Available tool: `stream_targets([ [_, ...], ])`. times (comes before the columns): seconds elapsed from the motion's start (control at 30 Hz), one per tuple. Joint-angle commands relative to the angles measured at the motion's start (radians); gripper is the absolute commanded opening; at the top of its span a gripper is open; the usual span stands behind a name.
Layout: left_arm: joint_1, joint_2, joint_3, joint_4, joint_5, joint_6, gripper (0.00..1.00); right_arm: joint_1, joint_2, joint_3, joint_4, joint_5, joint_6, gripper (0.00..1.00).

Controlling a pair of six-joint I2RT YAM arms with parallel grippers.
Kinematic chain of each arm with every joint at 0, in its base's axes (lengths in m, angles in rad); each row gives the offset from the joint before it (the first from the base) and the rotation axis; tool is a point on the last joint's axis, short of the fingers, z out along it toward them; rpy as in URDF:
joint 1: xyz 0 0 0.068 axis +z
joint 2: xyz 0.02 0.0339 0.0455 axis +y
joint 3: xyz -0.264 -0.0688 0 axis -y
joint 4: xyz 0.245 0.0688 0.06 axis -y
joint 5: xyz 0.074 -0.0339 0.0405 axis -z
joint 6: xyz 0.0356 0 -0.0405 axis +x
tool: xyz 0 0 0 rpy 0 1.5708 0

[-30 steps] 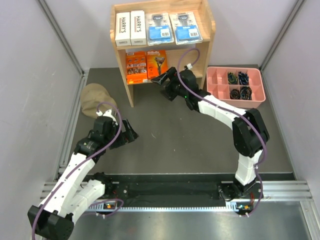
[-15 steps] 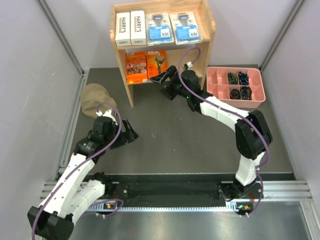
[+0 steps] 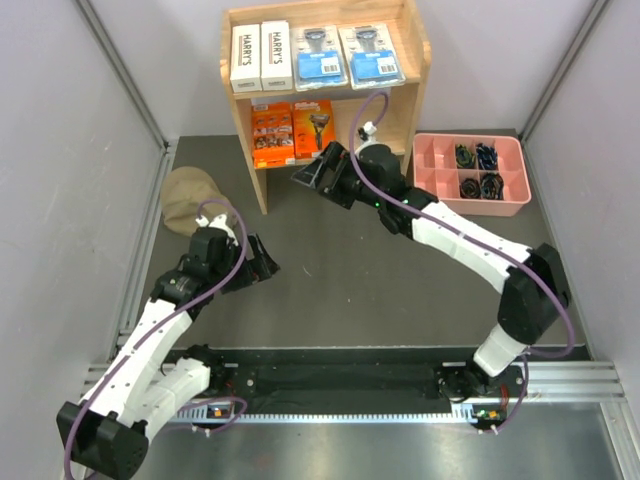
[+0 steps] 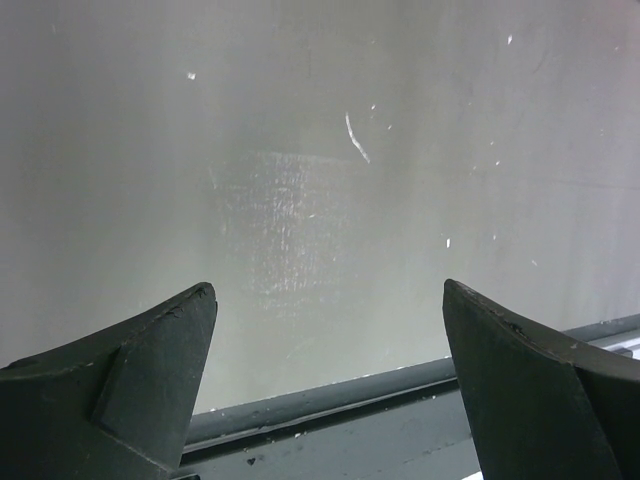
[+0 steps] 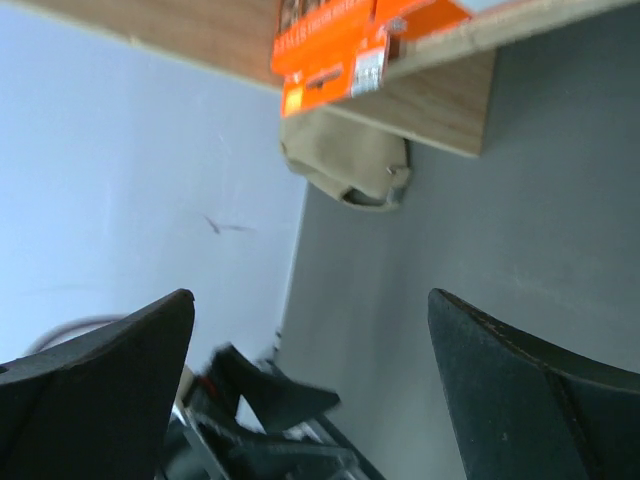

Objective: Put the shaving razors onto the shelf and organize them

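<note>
top external, light-wood two-tier shelf [image 3: 255,175], flat orange packs [image 3: 272,135], long white boxes [image 3: 246,58]

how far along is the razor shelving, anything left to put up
Looks done: all six packs sit on the shelf, two white Harry's boxes and two blister packs on top, two orange packs on the lower tier. In hand: nothing, the left claw and right claw are both open and empty. Left: no pack shows off the shelf, perhaps only straightening.
</note>
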Motion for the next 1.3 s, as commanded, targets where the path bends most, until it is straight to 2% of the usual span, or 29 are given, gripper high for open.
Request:
stream_targets([
  [0.0,0.0,0.016,0.069,0.057,-0.014,0.035,0.99,0.045,-0.138,-0.038,-0.184,0.133,-0.166,0.99],
  [0.4,0.0,0.111,0.155,0.04,-0.067,0.082,0.99,0.071,-0.475,-0.241,-0.604,0.454,-0.33,0.99],
  [0.53,0.0,0.131,0.167,0.045,-0.074,0.091,0.99,0.07,-0.561,-0.291,-0.737,0.493,-0.344,0.99],
  [0.63,0.0,0.145,0.169,0.043,-0.079,0.096,0.99,0.068,-0.65,-0.359,-0.776,0.522,-0.333,0.99],
  [0.77,0.0,0.157,0.169,0.039,-0.082,0.096,0.99,0.042,-0.751,-0.466,-0.829,0.519,-0.295,0.99],
  [0.93,0.0,0.162,0.173,0.04,-0.082,0.102,0.99,-0.055,-0.842,-0.552,-0.85,0.458,-0.274,0.99],
  [1.07,0.0,0.162,0.175,0.037,-0.087,0.107,0.99,-0.13,-0.882,-0.606,-0.813,0.346,-0.264,0.99],
  [1.27,0.0,0.156,0.172,0.039,-0.087,0.11,0.99,-0.144,-0.862,-0.614,-0.782,0.313,-0.258,0.99],
])
